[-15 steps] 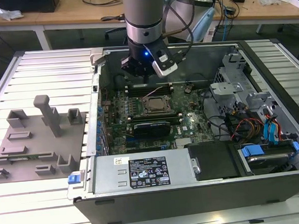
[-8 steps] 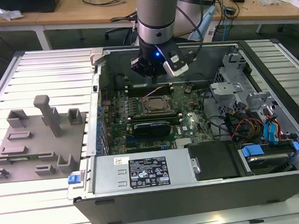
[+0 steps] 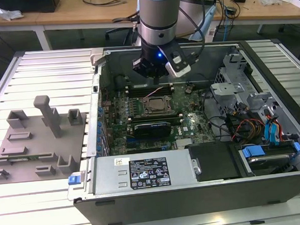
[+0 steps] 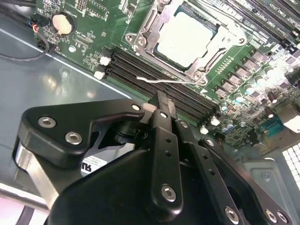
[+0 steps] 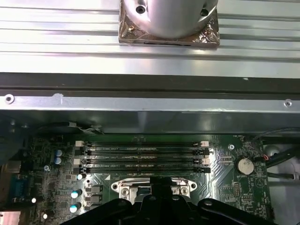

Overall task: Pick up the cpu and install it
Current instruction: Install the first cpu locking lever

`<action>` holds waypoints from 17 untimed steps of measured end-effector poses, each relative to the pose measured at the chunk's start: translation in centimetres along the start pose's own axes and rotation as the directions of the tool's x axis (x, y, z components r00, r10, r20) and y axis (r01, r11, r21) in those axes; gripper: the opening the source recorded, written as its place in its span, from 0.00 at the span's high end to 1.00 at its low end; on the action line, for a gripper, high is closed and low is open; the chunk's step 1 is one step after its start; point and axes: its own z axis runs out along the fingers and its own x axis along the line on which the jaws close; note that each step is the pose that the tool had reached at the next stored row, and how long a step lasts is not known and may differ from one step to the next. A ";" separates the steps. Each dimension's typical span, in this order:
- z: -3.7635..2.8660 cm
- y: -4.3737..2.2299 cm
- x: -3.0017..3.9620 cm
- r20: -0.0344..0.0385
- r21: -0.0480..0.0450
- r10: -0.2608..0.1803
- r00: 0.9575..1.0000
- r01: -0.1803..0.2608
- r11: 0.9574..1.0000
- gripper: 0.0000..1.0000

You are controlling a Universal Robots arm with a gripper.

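The cpu [image 4: 185, 37], a flat silvery square, lies inside the metal-framed socket [image 4: 140, 35] of the green motherboard [image 4: 84, 44]. In the exterior view the cpu [image 3: 155, 106] sits mid-board inside the open computer case [image 3: 195, 191]. My gripper [image 3: 155, 79] hangs above the memory slots, just behind the socket and apart from the chip. Its black fingertips [image 4: 162, 104] meet with nothing between them. A thin wire lever [image 4: 164, 80] runs along the socket's edge. The first wrist view catches the socket frame [image 5: 123, 190] under the gripper body.
A grey fixture plate [image 3: 37, 142] with upright blocks lies at the exterior view's left of the case. The power supply [image 3: 143, 174] fills the case front. Drive cages and cables [image 3: 252, 121] crowd the exterior view's right. Memory slots [image 5: 140, 157] run beside the case wall.
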 end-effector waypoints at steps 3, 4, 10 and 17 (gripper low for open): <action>0.23 -0.06 -0.01 0.000 0.004 0.000 1.000 0.000 1.000 0.89; 0.32 -0.08 -0.01 0.000 0.007 0.000 1.000 0.000 1.000 0.89; 0.86 -0.22 0.01 0.008 0.015 0.033 0.999 -0.033 0.999 0.89; 1.48 -0.37 0.29 0.059 0.019 0.051 0.997 -0.052 0.998 0.89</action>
